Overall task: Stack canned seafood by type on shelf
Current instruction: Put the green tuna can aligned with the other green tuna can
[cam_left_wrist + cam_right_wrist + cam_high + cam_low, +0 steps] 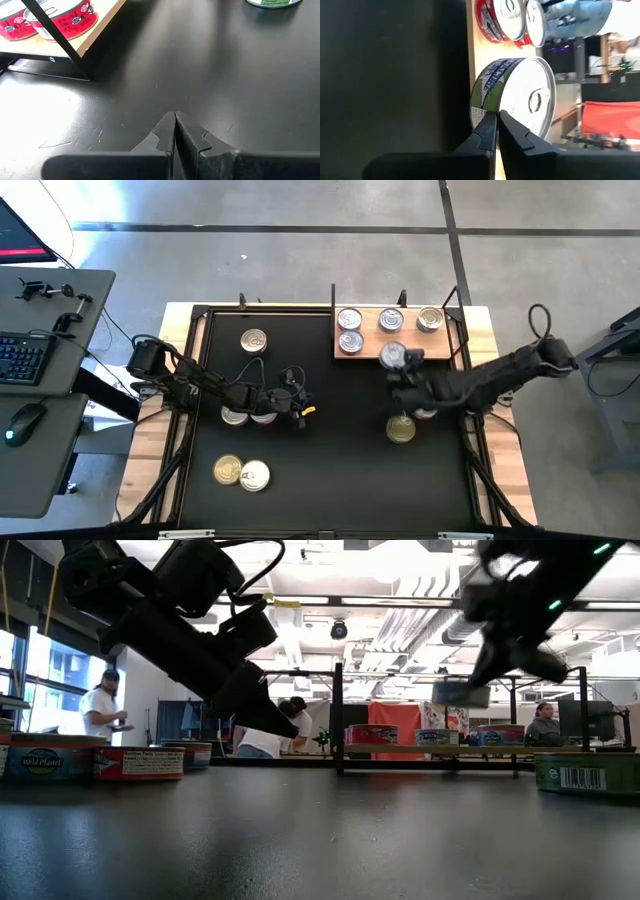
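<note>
The shelf is a wooden board with thin black posts at the far right of the black mat. Several silver-lidded tins stand on it, among them one and a red-sided one. More tins lie on the mat: one, a pair, another pair and a gold one. My right gripper is shut on a green-and-blue-sided, silver-lidded tin just before the shelf's near edge. My left gripper hangs shut above the middle of the mat, touching nothing. My right gripper pinches the tin at its rim, where the side wall meets the lid, between the free ends of its two fingers. One finger lies on the labelled side, the other toward the lid. The tin hangs lifted clear of the mat, in front of the shelf.
Thin black posts rise at the shelf's edges. A tin stands on the mat near the held one. To the left of the table is a desk with a keyboard and a mouse. People move in the room behind.
</note>
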`<state>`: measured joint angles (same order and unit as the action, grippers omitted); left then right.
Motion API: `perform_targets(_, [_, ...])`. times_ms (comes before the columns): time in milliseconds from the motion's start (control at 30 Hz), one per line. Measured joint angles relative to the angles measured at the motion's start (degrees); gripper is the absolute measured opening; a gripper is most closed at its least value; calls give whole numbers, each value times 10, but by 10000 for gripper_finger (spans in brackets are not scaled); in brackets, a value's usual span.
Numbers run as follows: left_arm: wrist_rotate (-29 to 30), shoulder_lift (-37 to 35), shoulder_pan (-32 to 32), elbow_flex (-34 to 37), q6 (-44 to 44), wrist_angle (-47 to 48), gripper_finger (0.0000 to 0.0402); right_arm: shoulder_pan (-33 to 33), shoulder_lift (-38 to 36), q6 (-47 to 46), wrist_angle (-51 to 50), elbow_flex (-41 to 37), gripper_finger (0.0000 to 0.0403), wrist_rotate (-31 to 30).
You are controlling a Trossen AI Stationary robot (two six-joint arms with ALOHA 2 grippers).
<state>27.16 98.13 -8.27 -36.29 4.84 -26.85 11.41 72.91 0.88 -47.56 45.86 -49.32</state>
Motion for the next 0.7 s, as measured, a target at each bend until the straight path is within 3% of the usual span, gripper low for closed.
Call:
perform_targets(167, [0,0,0,0,0,0,3,-119,0,142,132,-37,0,77])
perform_targets(333, [0,0,0,0,5,0,3,-196,16,173,149,-39,0,107])
perform_targets(567, [0,0,0,0,5,0,3,-241,49,198,162,-39,0,152])
perform_targets(700, [0,0,0,0,5,0,3,-246,73,187,186,-38,0,139])
